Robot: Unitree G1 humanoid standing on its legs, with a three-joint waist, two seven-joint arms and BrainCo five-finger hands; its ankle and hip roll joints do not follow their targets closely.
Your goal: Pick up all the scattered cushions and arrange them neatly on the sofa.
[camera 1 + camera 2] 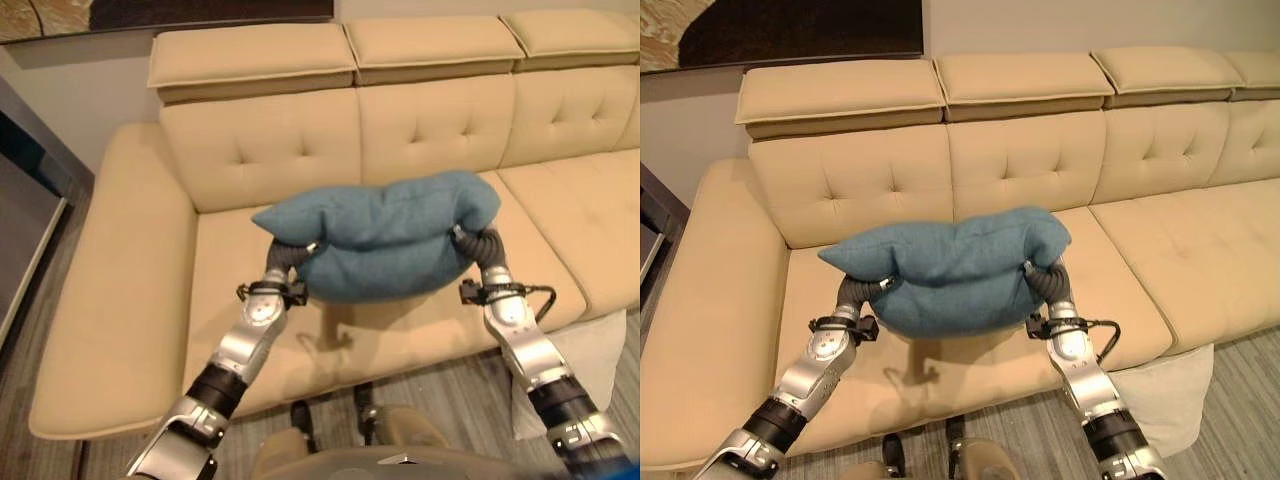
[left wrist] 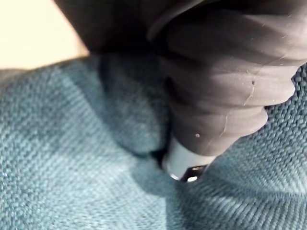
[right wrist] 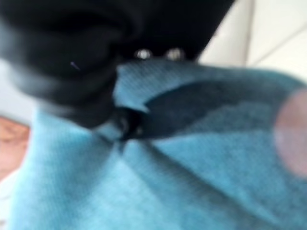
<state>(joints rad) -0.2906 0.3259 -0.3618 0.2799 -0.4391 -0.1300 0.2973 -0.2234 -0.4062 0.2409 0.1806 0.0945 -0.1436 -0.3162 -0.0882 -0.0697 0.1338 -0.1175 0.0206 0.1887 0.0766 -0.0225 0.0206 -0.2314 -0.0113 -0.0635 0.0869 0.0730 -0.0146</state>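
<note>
A blue cushion (image 1: pixel 385 235) hangs in the air over the left seat of the beige sofa (image 1: pixel 130 300), squeezed between my two hands. My left hand (image 1: pixel 288 255) presses into its left end and my right hand (image 1: pixel 480 245) into its right end; only the tips press into the fabric, the dark wrist covers stay outside. The left wrist view shows the tip beyond the ribbed cover (image 2: pixel 225 91) pressed into the blue weave (image 2: pixel 72 167). In the right wrist view the cloth (image 3: pixel 192 167) creases against the cover (image 3: pixel 72 62). A pale cushion (image 1: pixel 1170 395) lies on the floor by the sofa's front, at my right.
The sofa's tufted backrest (image 1: pixel 1020 165) runs behind the cushion, with more seats stretching right (image 1: pixel 1200 250). A wide armrest (image 1: pixel 690 290) closes the left end. A dark cabinet (image 1: pixel 30 200) stands left of the sofa. Grey plank floor (image 1: pixel 420 400) lies in front.
</note>
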